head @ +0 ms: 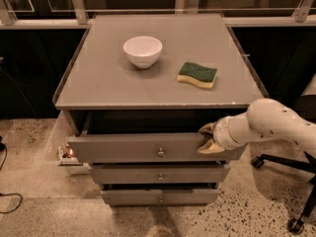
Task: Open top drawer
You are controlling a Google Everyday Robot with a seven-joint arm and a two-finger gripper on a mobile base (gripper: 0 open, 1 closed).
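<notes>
The top drawer (pixel 128 148) is the widest of three grey drawers, with a small round metal knob (pixel 161 152). It stands pulled out a little, with a dark gap above its front. My gripper (pixel 208 138), on a white arm coming in from the right, is at the right end of the drawer front. Its two tan fingers (pixel 207 128) are closed over the top edge of the front panel, well to the right of the knob.
A middle drawer (pixel 160 174) and a bottom drawer (pixel 160 196) sit below, each slightly out. A white bowl (pixel 142 51) and a green-yellow sponge (pixel 197 75) lie on the cabinet top (pixel 98 88). A chair base (pixel 296 223) stands at the right, and a cable (pixel 10 201) lies on the floor at the left.
</notes>
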